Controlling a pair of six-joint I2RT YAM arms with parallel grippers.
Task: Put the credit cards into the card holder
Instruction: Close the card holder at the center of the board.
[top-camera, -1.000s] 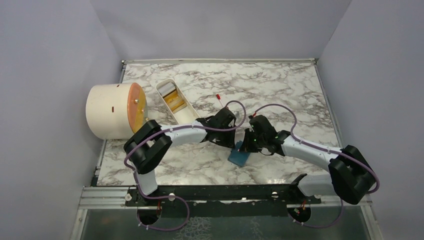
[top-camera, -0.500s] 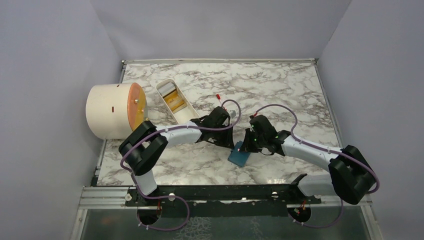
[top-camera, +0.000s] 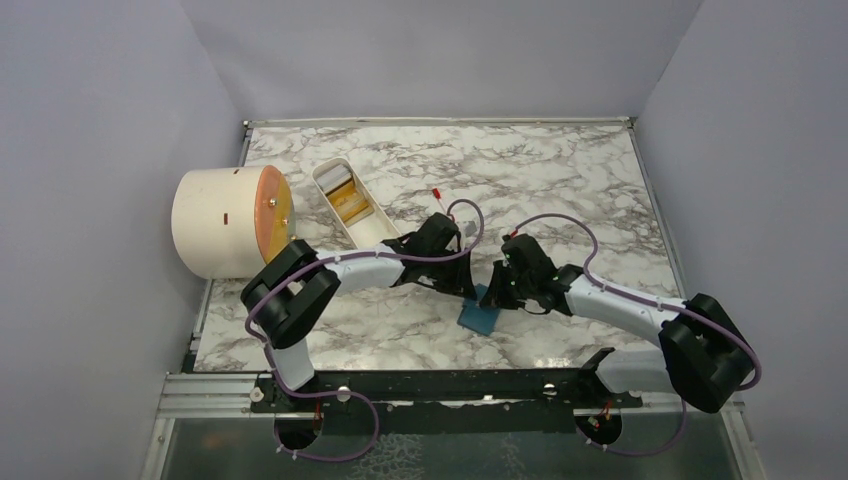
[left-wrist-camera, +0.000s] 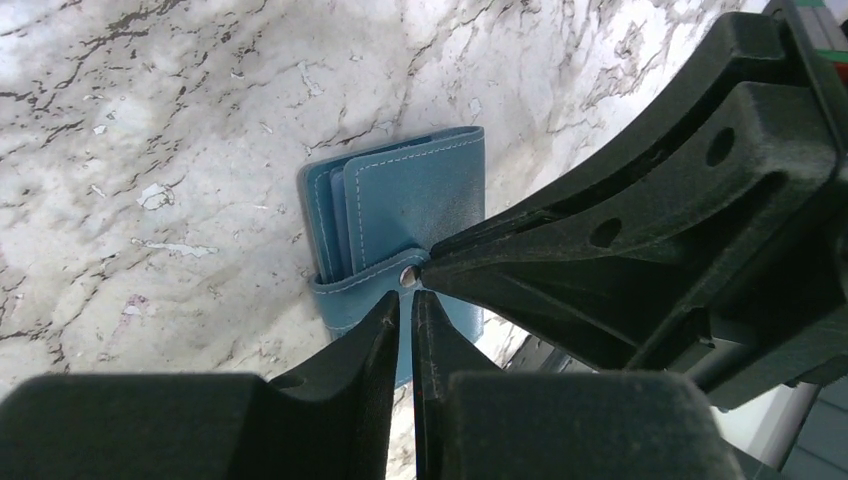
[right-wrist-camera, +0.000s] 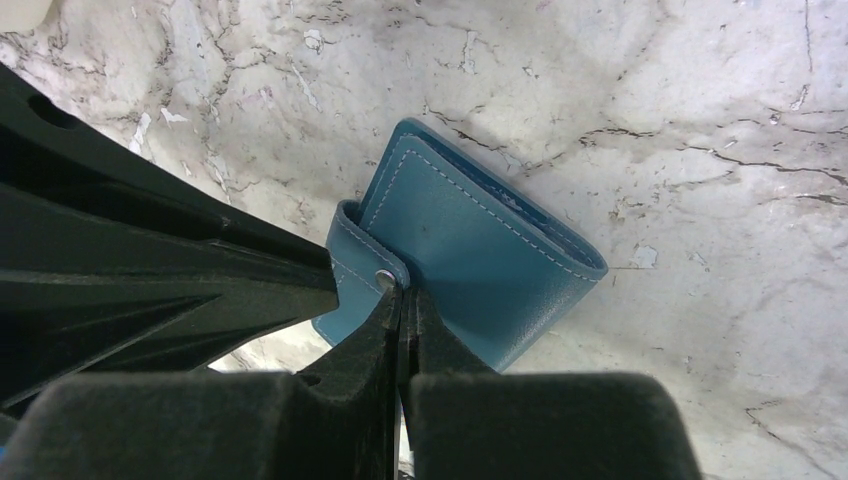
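Top external view, from the left: a cream drum (top-camera: 222, 222) lies on its side at the left edge of the desk (top-camera: 560, 180), its orange face turned toward the middle. Just right of it sits a long white tray (top-camera: 379, 229), and the cards (top-camera: 349, 207) appear to lie inside it, one yellow-orange and one greyish, too small for you to read more.

At lower centre both arms meet over the card holder (top-camera: 477, 317), which lies flat on the desk, folded, with its strap across the edge and the snap (left-wrist-camera: 405, 281) fastened.

Your left tool (left-wrist-camera: 407, 305) has its jaws a thin slit apart, tips right at the strap. I cannot tell whether they pinch the strap or only stand against it. Your right tool (right-wrist-camera: 403, 300) comes in from the other side with its jaws pressed together, its tip touching the strap beside the snap. Nothing shows between them.

By my reading you are at the very start. The holder has not been opened, neither card has been lifted, and both are well apart from the holder. What is left is to undo the snap, spread the panels, fetch each card and slide it in.

The desk is white marble-patterned with grey veins, smooth and slightly glossy. Plain pale lilac walls (top-camera: 100, 150) close it on three sides, and a black rail (top-camera: 440, 385) carries the arm bases along the bottom of the frame.
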